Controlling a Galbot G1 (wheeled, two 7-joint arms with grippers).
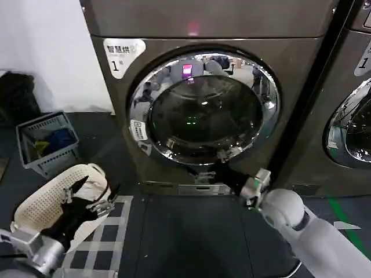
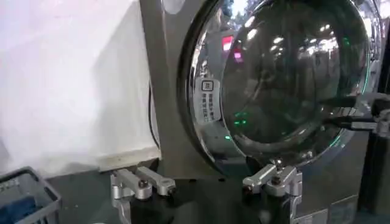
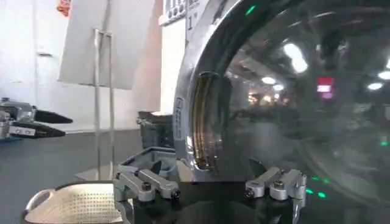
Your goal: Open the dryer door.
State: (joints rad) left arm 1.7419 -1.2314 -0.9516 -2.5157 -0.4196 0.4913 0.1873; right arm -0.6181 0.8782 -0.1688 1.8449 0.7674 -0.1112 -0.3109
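Dark flooring fronted a bronze-grey dryer whose round chrome-ringed dark-glass dryer door [image 1: 204,110] sat shut, the right gripper [image 1: 223,164], fingers spread, in front of its lower rim and the left gripper [image 1: 93,194] splayed, idle, low left; opening remained.

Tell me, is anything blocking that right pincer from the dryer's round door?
Nothing visible does. The right pincer is still short of the lower chrome rim of the dryer door, with no object between them. The left pincer hangs low by a white basket, well aside.
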